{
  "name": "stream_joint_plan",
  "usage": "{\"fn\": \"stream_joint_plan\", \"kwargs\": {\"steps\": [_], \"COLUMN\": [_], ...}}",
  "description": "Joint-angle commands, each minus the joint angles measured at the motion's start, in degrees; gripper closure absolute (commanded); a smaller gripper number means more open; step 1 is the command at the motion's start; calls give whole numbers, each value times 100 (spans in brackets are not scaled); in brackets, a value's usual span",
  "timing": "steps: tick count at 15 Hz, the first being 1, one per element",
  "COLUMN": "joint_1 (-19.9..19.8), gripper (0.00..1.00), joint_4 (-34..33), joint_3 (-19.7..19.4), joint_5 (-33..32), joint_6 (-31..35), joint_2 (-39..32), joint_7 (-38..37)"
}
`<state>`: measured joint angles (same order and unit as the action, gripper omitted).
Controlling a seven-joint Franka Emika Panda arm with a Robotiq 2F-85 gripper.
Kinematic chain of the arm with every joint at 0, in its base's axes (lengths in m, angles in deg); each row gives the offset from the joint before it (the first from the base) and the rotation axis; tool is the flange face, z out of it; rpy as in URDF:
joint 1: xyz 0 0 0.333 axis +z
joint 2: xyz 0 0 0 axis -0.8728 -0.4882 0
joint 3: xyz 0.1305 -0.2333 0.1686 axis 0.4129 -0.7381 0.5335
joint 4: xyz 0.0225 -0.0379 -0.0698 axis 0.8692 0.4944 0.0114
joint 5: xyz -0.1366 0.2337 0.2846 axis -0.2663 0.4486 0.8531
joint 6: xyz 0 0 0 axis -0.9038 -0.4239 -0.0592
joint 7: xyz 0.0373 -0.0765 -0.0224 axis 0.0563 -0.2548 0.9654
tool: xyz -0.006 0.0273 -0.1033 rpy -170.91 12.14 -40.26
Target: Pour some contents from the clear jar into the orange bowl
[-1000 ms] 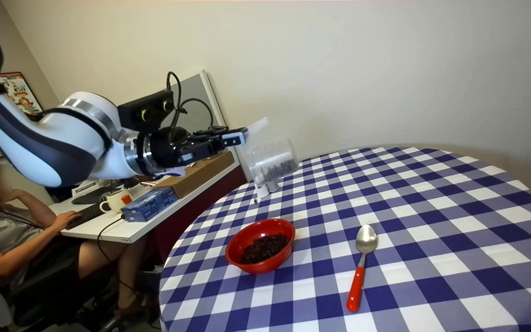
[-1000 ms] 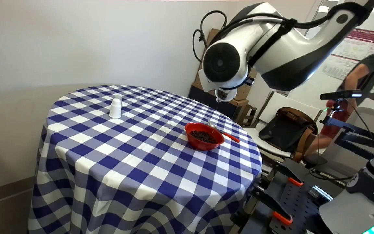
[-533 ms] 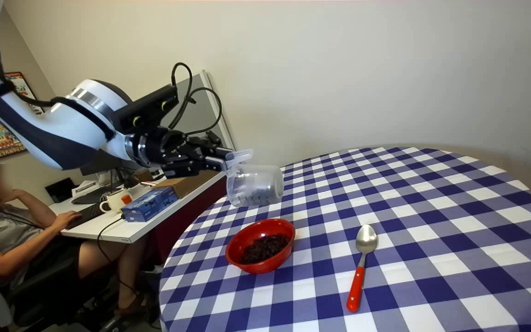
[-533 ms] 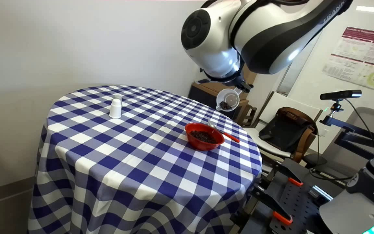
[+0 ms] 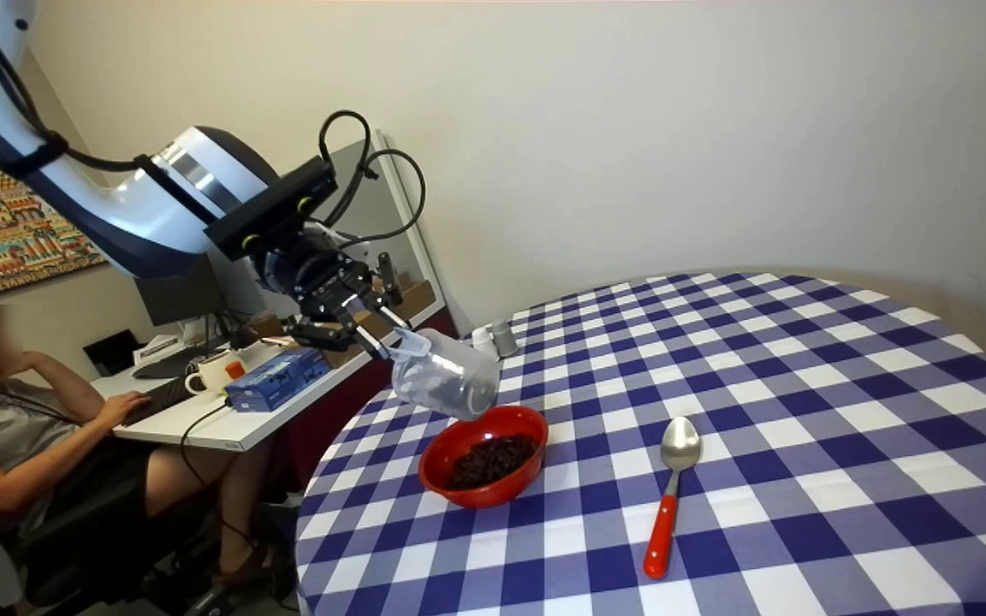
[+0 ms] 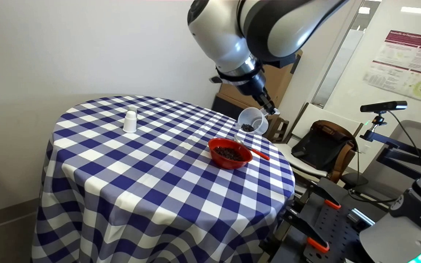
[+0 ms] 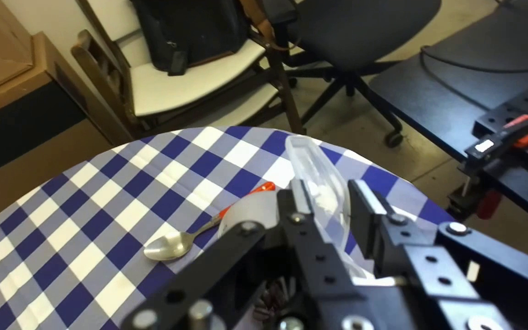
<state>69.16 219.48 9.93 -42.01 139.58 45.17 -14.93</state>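
My gripper (image 5: 391, 337) is shut on the handle (image 7: 304, 156) of the clear jar (image 5: 448, 376), the handle lying between its fingers in the wrist view. The jar is tilted, base lower than mouth, with the mouth toward the arm. Dark pieces (image 6: 247, 128) rest inside it. In an exterior view its base overlaps the far rim of the orange bowl (image 5: 484, 494); the height of the gap is hard to judge. Dark contents (image 5: 493, 460) fill the bowl's lower part. In another exterior view the bowl (image 6: 228, 163) stands below and left of the jar.
A red-handled spoon (image 5: 673, 496) lies beside the bowl on the checkered tablecloth (image 5: 767, 385). Two small white and grey containers (image 6: 130, 122) stand farther off on the table. A person (image 5: 39, 428) sits at a desk near the arm. A chair (image 7: 200, 87) stands beyond the table edge.
The gripper has come down toward the bowl with the jar. The jar has swung from near level, mouth slightly down, to base down. The bowl and spoon have not moved.
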Motion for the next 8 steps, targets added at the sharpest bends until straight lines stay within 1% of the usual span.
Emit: {"fn": "stream_joint_plan", "kwargs": {"steps": [1,6,8], "joint_1": [-24,-26,-42], "gripper": [93,93,93], "joint_4": [-941,-2391,-2838], "joint_3": [-47,-130,-155], "joint_5": [943,2292,2855], "joint_6": [-260,-815,-1014], "joint_2": [-284,-463,-507], "joint_7": [15,117,53]}}
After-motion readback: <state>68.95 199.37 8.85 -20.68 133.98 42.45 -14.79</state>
